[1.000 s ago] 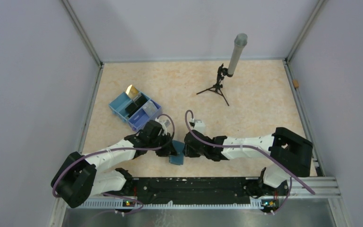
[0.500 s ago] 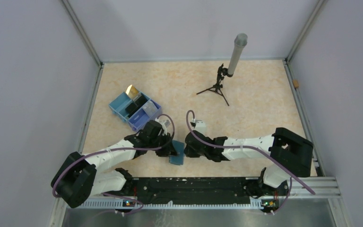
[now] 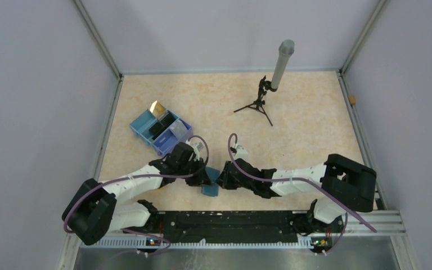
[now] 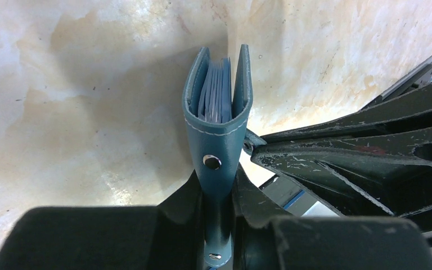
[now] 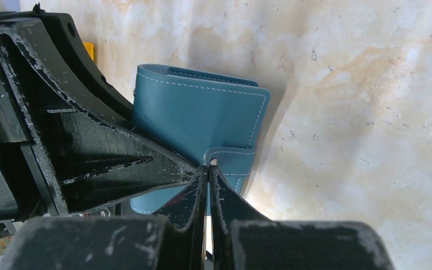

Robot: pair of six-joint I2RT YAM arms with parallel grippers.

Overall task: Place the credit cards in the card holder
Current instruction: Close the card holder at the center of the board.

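Near the front edge of the tabletop [image 3: 304, 129], the left claw [image 4: 216, 188] pinched the teal card holder [image 4: 216, 132], which stood on edge and slightly parted, with pale sleeves showing inside. The right claw [image 5: 208, 169], pressed together, touched the holder's clasp tab [image 5: 232, 156] with its tips. Farther back on the left, a blue tray [image 3: 139, 126] held the credit cards [image 3: 157, 107]: gold, black and silvery. To the right of it stood a small tripod [image 3: 257, 104] carrying a grey tube.

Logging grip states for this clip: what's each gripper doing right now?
Left gripper: closed on the card holder.
Right gripper: closed, tips at the holder's clasp tab; a pinch cannot be told.
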